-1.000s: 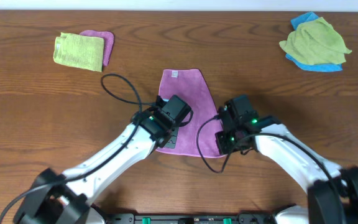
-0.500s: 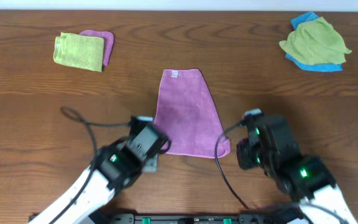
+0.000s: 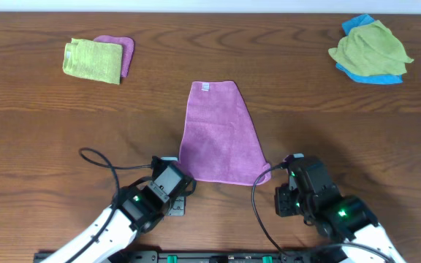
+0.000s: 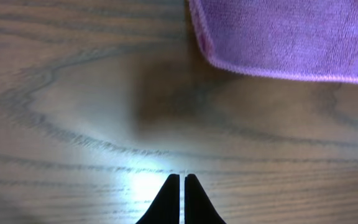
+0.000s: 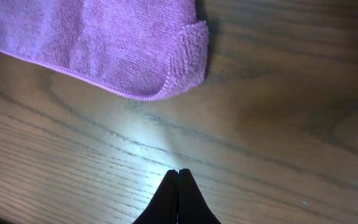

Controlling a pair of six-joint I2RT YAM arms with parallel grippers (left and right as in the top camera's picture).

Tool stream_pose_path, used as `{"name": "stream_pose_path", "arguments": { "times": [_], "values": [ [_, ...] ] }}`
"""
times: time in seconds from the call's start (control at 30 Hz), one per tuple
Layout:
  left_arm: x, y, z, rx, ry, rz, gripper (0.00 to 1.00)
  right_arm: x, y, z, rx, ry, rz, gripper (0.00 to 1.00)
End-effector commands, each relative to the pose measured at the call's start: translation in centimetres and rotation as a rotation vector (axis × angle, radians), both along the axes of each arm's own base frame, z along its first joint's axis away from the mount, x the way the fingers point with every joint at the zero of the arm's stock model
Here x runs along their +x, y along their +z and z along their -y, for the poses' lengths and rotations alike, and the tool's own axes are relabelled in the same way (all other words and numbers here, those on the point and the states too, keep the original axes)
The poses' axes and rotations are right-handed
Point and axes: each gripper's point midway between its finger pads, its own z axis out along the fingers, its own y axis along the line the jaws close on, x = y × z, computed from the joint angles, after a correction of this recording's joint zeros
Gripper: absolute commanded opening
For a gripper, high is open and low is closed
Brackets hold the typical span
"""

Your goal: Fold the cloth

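The cloth [image 3: 221,135] lies flat in the middle of the table [image 3: 50,124], white label [image 3: 205,86] at its far edge, near right corner [image 5: 191,50] curled over a bit (rest looks smooth). The left gripper [image 4: 182,178] and right gripper [image 5: 178,171] hover just near of its near edge, one by each corner, off the fabric, fingers pinched together with nothing in them.

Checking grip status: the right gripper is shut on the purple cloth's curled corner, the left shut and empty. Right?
No. The right gripper is shut but empty too; the right wrist view shows bare table between it and the curled corner of the cloth. The left gripper is shut and empty.
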Motion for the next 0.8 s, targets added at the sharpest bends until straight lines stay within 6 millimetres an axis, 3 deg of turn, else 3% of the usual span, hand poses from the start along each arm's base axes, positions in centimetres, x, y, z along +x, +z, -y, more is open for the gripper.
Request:
{"name": "stream_pose_path", "arguments": {
  "times": [0.0, 0.2, 0.3, 0.33, 0.4, 0.43, 0.57, 0.63, 0.77],
  "values": [
    [0.2, -0.6, 0.6, -0.016, 0.014, -0.014, 0.06, 0.1, -0.8, -0.6, 0.017, -0.012, -0.040, 0.02],
    [1.1, -2.1, 2.2, -0.043, 0.004, -0.033, 0.06, 0.4, -2.8, -1.2, -0.003, -0.006, -0.114, 0.02],
    [1.4, -2.5, 2.5, -0.044, 0.004, -0.033, 0.06, 0.5, -3.3, -1.2, -0.009, -0.004, -0.130, 0.23],
    [1.5, -2.5, 2.6, -0.047, 0.004, -0.031, 0.06, 0.6, -3.3, -1.3, -0.007, -0.004, -0.126, 0.24],
    [1.6, -2.4, 2.7, -0.052, 0.005, -0.025, 0.28, 0.7, -3.2, -1.4, -0.004, -0.004, -0.120, 0.33],
    [1.7, -2.4, 2.7, -0.054, 0.007, -0.023, 0.45, 0.8, -3.2, -1.4, -0.004, -0.003, -0.119, 0.37],
    [2.3, -2.3, 2.5, -0.066, 0.032, -0.020, 0.71, 1.2, -3.0, -1.6, 0.005, -0.001, -0.098, 0.39],
    [2.6, -2.2, 2.5, -0.085, 0.045, -0.019, 0.80, 1.7, -2.8, -1.8, 0.013, 0.002, -0.080, 0.40],
    [3.4, -1.9, 2.7, -0.118, 0.056, -0.009, 0.83, 2.1, -2.8, -1.6, 0.003, -0.006, -0.061, 0.41]
  ]
}}
